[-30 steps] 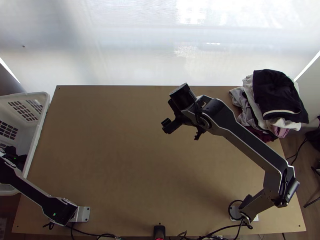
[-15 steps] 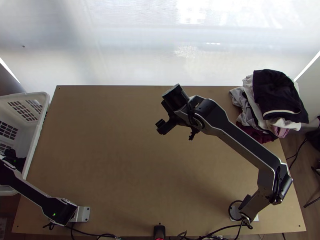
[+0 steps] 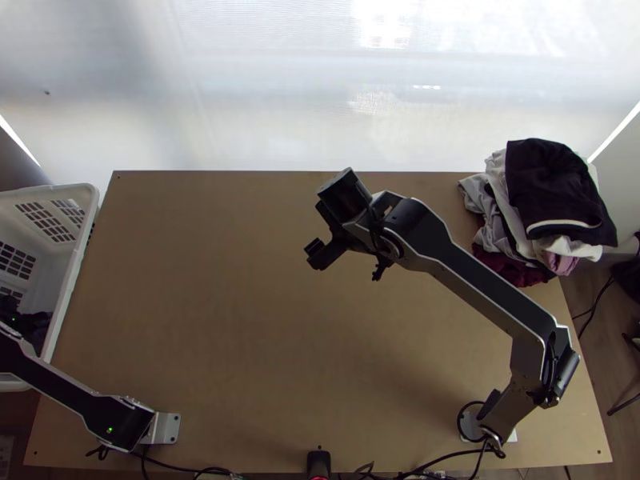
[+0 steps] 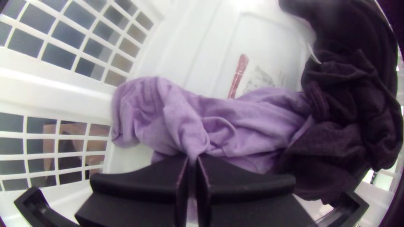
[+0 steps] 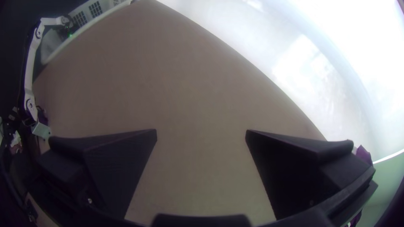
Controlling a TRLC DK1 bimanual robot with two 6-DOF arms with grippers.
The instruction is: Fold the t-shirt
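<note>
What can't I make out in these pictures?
- Left wrist view: whether the lilac cloth is a t-shirt; its bunched folds and the left tool hide its shape.
- Top view: the rest of the basket, cut off by the left edge.
- Top view: the pile's lower garments, mostly covered by the dark garment.

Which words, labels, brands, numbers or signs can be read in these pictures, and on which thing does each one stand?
None can be read.
Inside the white basket: a reddish strip with pale marks, too blurred to read.
Inside the same basket: a grey mottled patch, too blurred to tell if it is print.
On the lilac cloth: no text that I can make out.
</note>
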